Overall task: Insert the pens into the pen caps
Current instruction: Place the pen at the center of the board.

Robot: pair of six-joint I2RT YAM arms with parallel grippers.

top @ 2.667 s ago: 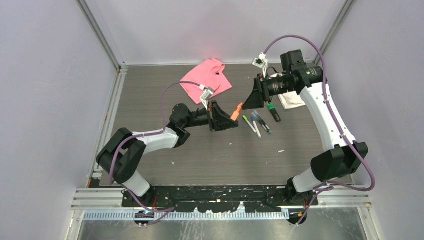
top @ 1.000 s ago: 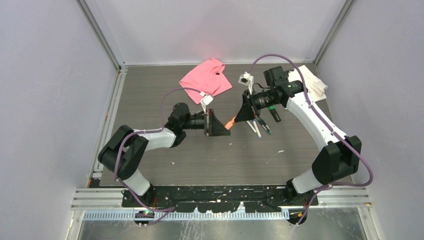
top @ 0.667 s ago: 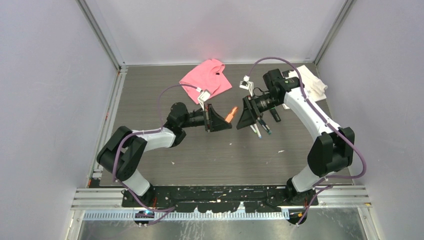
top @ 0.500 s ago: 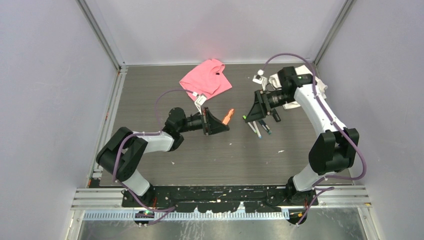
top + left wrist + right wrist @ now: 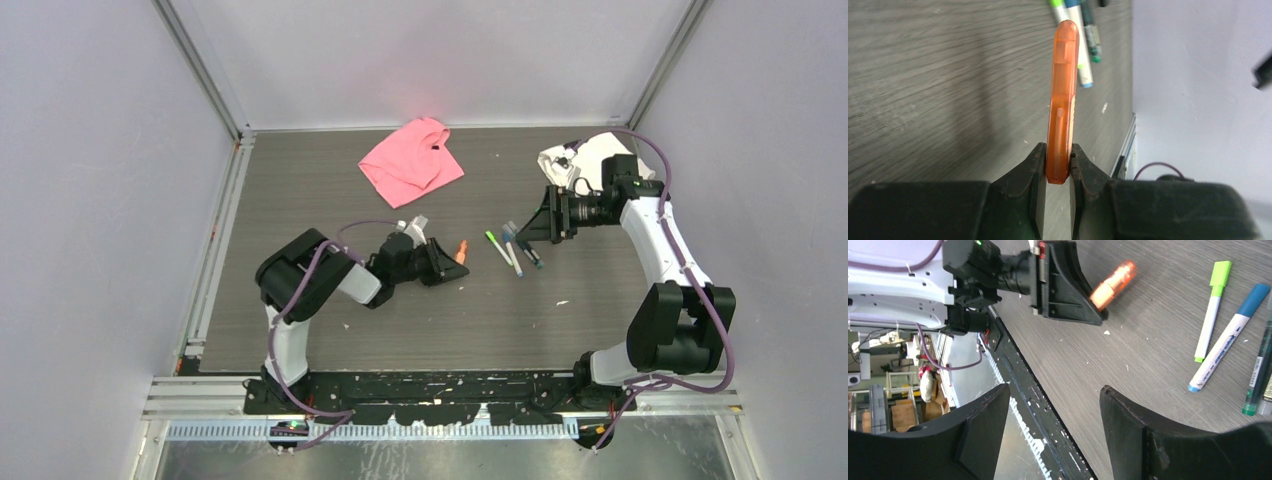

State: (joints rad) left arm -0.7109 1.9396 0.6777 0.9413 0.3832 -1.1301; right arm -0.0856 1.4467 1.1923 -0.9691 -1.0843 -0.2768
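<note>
- The left pincer [image 5: 1058,161] is clenched on a short, translucent orange plastic marker [image 5: 1063,90]. Its two black fingers [image 5: 1030,172] pinch the marker's rear end.
- The rest of the orange marker sticks straight out past the fingertips, over the grey wood-grain table [image 5: 300,200].
- Beyond the orange marker's tip, in the left wrist view, lie four slim pens side by side. One is a white marker with a bright green cap [image 5: 1212,310], one a white marker with a blue cap [image 5: 1230,337], and one a dark green pen [image 5: 1260,375], with the fourth beside it.
- The right pincer [image 5: 1053,400] is released. Its jaws stand wide apart with nothing between them.
- The four pens lie on the table just beside the right pincer, off to one side of its open fingers. The left pincer and its orange marker face it from farther ahead, well apart.
- A crumpled pink cloth [image 5: 412,160] lies well behind the left pincer, and a white cloth [image 5: 590,152] lies near the right arm's wrist.
</note>
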